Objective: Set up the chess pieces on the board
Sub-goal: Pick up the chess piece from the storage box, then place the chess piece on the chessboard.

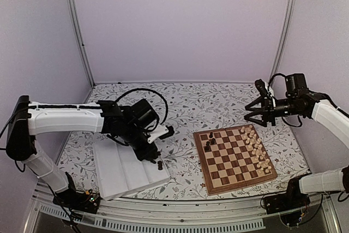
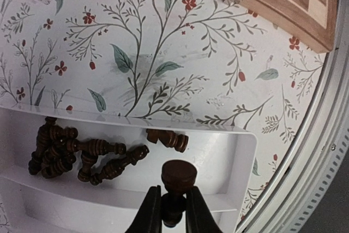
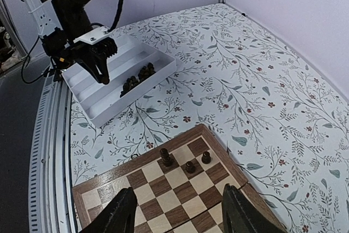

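Table [image 1: 218, 99] covered edge to edge w/ a pale cloth printed in green sprigs & small red flowers; metal rail runs along the near side. Two things sit straight on it: a white ridged tray [image 1: 120, 175] at near left, set at an angle, its corner close to the rail, & the checkered wooden board [image 1: 232, 159] at near right, turned a bit off square. They lie well apart, patterned cloth between.
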